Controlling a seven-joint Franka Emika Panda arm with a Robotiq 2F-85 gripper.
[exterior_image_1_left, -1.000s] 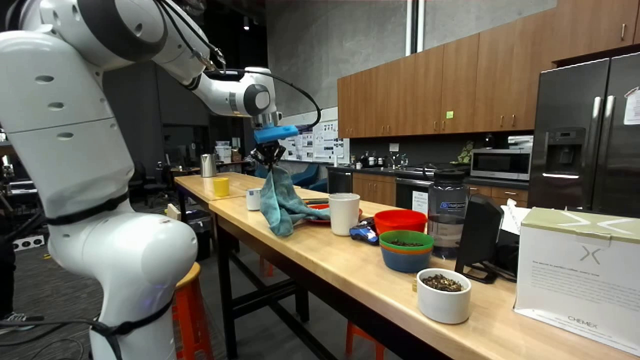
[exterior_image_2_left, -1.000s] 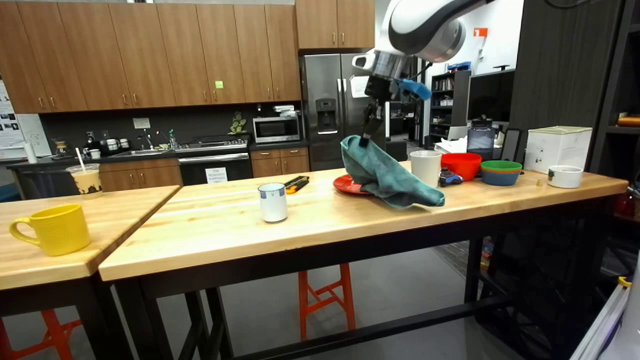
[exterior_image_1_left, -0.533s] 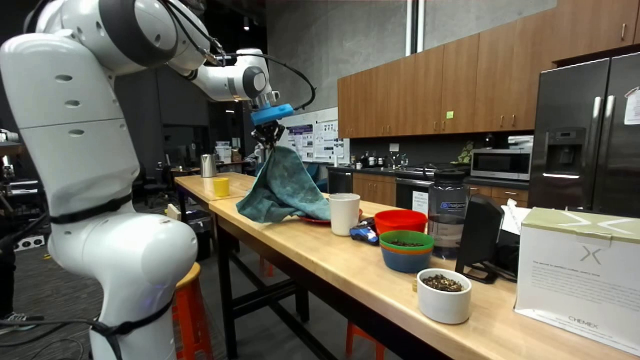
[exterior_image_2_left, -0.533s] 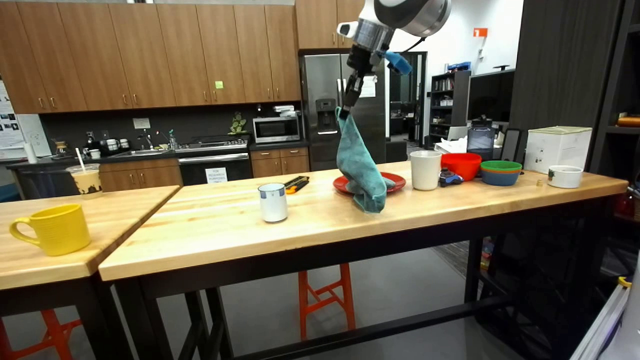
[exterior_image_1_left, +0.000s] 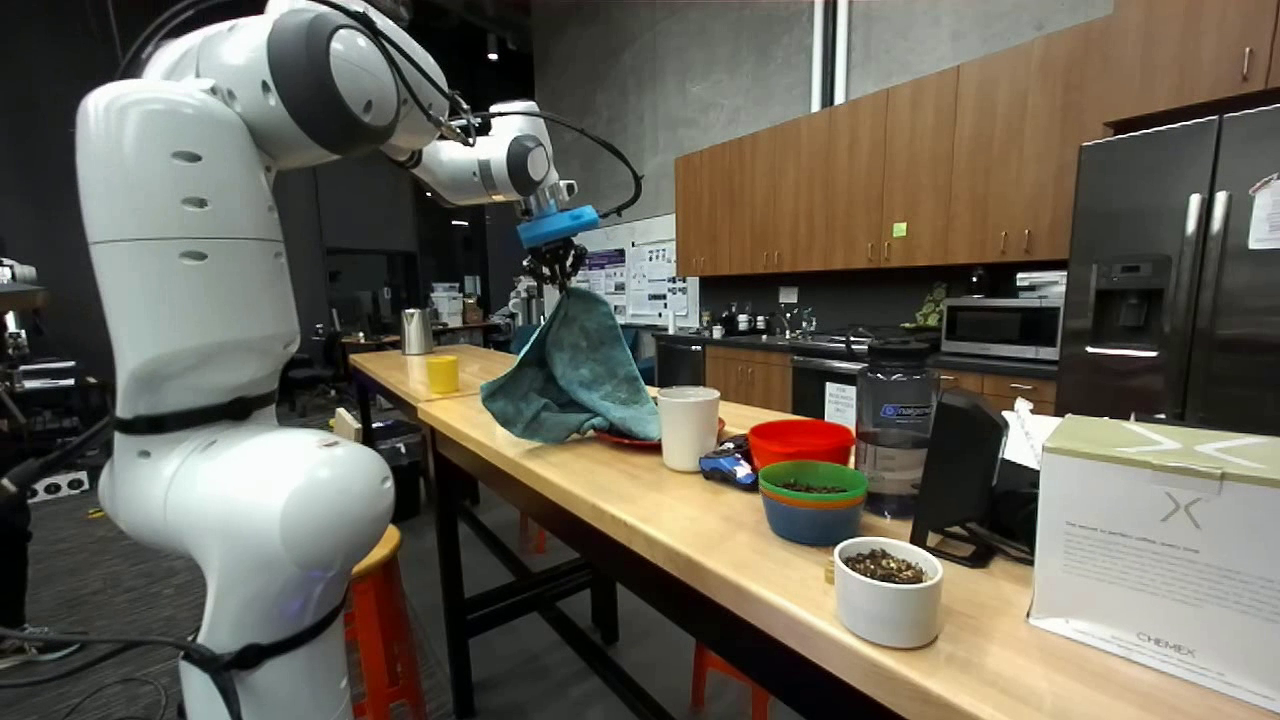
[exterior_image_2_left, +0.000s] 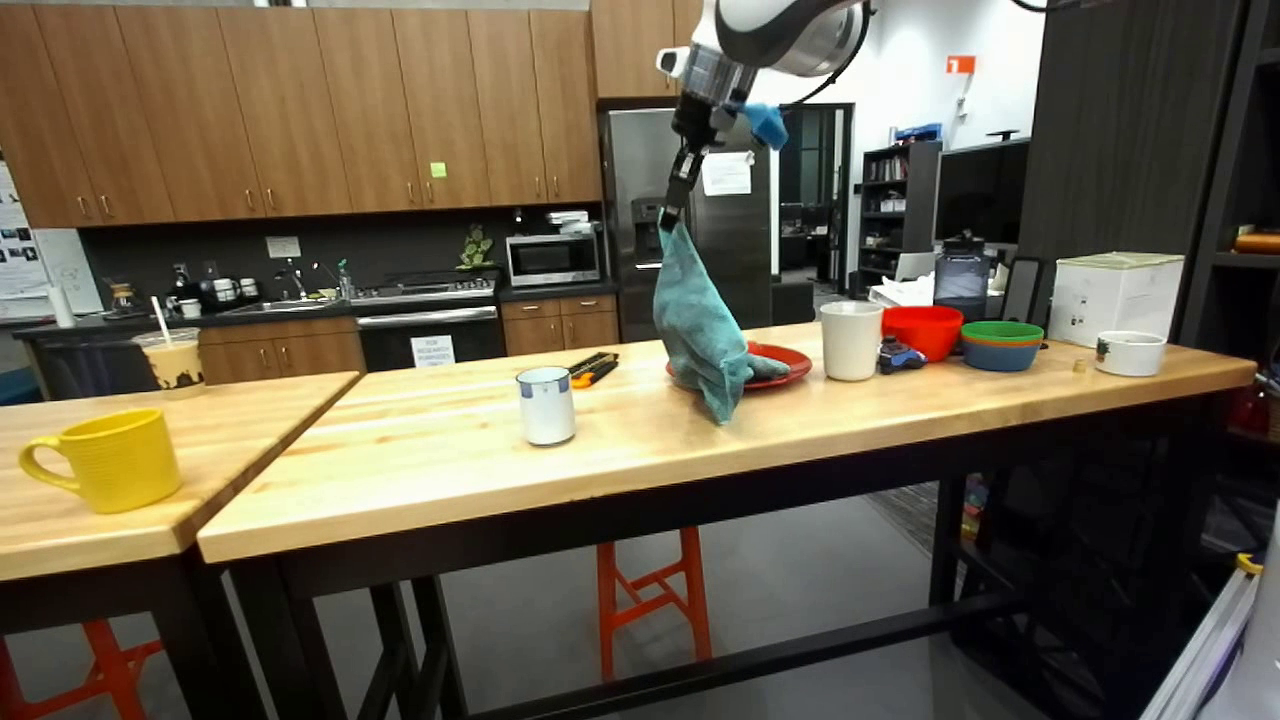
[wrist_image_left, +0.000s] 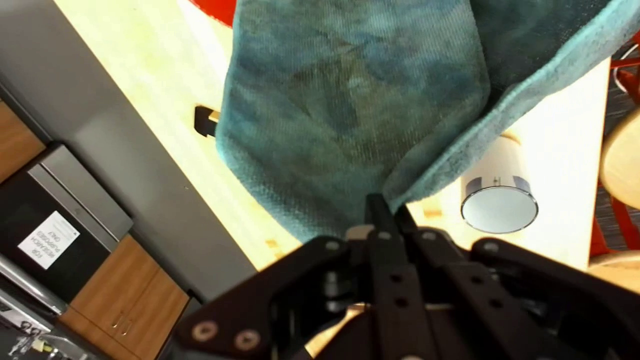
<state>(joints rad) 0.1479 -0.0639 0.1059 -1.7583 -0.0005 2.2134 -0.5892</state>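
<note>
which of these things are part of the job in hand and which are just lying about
Part of the job:
gripper, closed on the top of the cloth
cloth, hanging from the gripper
red plate, probably, since the cloth's lower end lies over it

Seemingly just lying about:
blue-trimmed cup
tall white cup
yellow mug
red bowl
stacked bowls
water bottle
white box

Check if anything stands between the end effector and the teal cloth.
Nothing visible does: the end effector is closed on the top of the teal cloth, which hides part of the red plate in both exterior views.
</note>
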